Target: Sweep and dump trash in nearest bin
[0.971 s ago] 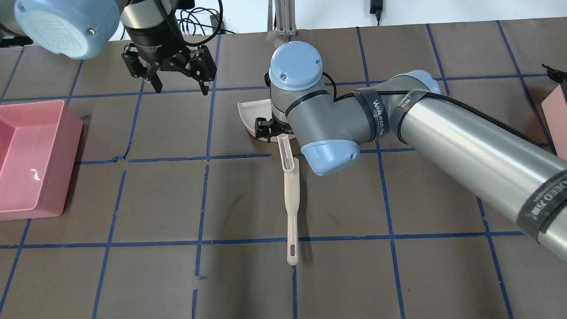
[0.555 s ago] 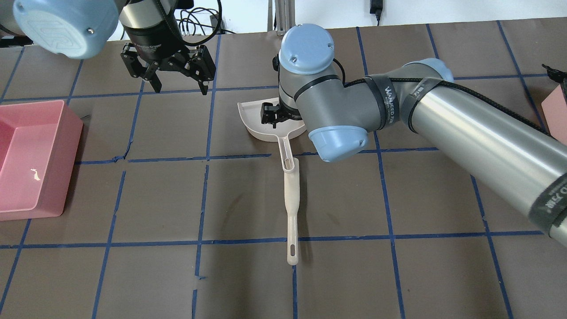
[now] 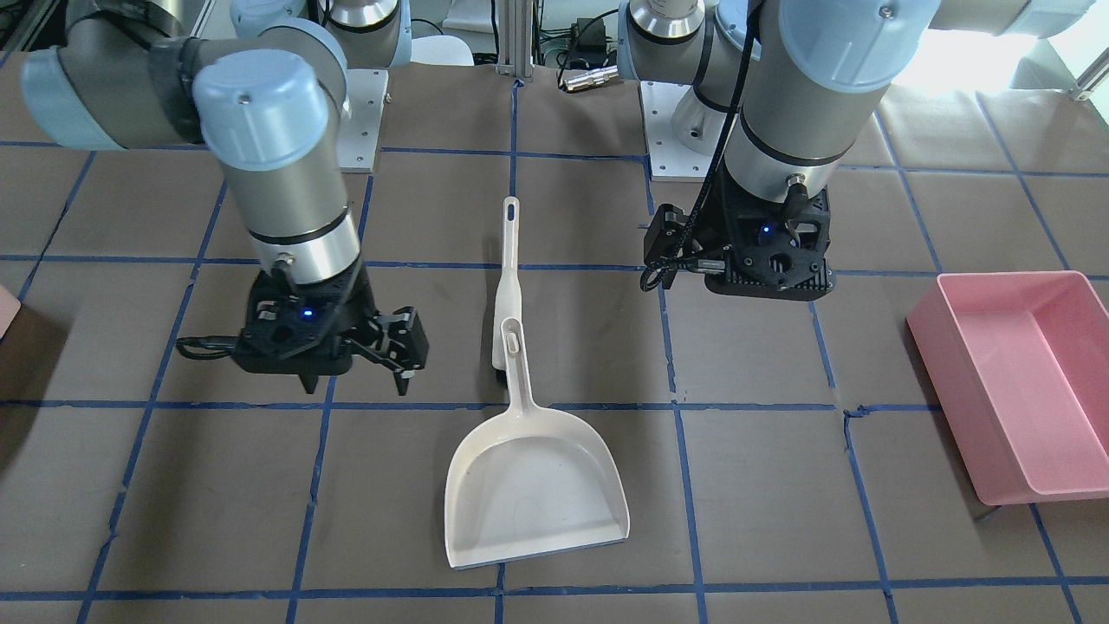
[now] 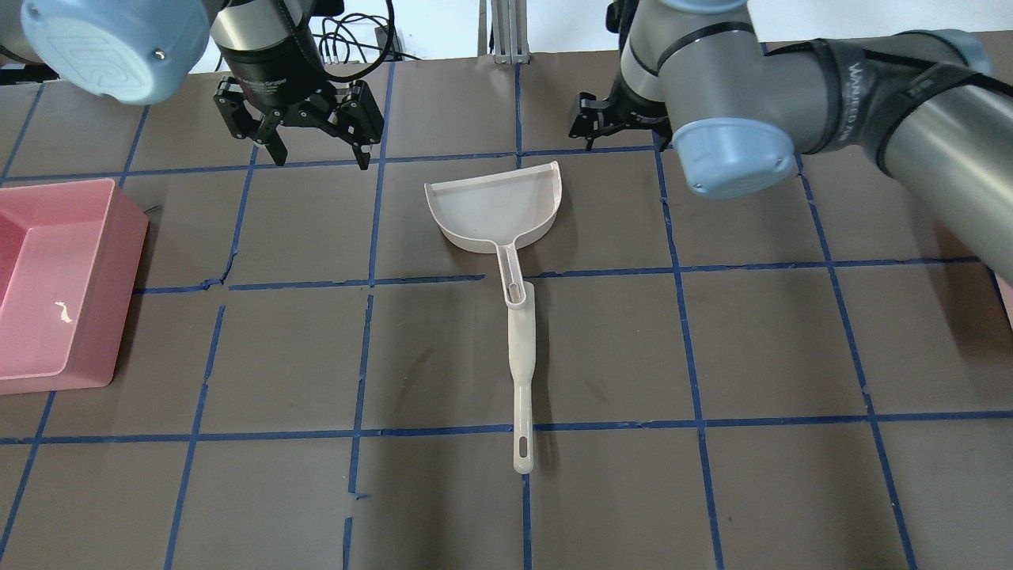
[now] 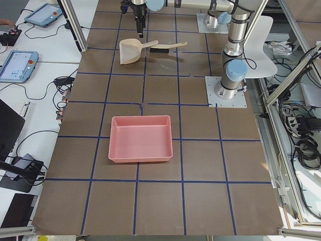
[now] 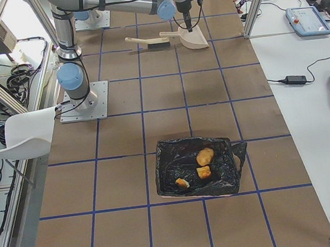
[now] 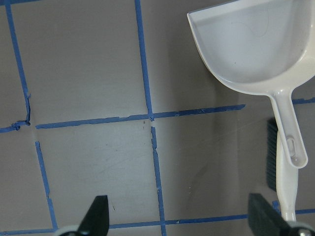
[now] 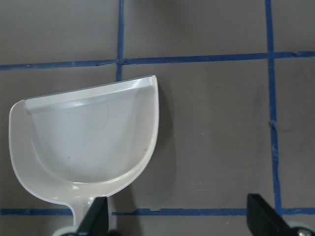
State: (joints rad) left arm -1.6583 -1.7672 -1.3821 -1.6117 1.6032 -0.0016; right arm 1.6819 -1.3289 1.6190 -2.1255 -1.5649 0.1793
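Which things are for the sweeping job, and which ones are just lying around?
For the job: dustpan, brush, trash pieces, black-lined bin holding them.
Just lying around: pink tub, white chair, tablet.

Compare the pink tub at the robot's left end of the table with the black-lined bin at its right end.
The pink tub is bare plastic; the bin is lined with a crumpled black bag. The tub holds only a small pale fleck; the bin holds three small food-like pieces. Both are open-topped, roughly rectangular containers resting on the table.
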